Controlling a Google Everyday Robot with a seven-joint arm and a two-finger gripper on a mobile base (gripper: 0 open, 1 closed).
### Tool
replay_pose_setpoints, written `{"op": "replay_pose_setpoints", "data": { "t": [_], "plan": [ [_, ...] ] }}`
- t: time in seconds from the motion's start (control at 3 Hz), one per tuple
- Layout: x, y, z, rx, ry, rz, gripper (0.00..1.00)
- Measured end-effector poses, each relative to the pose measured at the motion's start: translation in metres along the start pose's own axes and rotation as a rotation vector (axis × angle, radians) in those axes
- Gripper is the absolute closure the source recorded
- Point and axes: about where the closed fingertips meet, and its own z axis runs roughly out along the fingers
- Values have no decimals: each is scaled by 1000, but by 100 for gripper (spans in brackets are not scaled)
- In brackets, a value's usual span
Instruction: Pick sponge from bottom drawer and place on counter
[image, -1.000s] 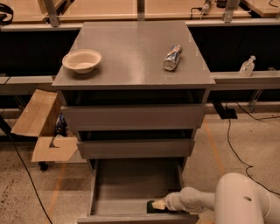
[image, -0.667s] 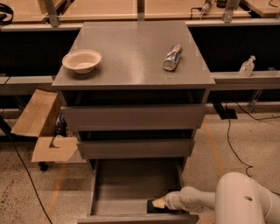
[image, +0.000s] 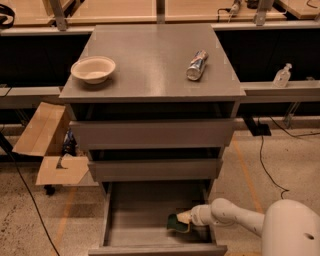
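Three grey drawers sit under the worktop (image: 150, 60); the bottom drawer (image: 135, 220) is pulled furthest out. The sponge (image: 176, 223) is just above its floor near the front right corner. The white arm (image: 235, 217) reaches in from the right, its jaws at the sponge; they grip it. A bowl (image: 93, 68) and a can (image: 197, 65) rest on the worktop, well apart.
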Motion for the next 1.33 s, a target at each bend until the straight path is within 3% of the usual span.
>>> {"op": "replay_pose_setpoints", "data": {
  "t": [0.67,1.33],
  "plan": [
    [-47,32,-77,-181,61,-19,100],
    [-94,48,-210,-282,152,-19,100]
  ]
}}
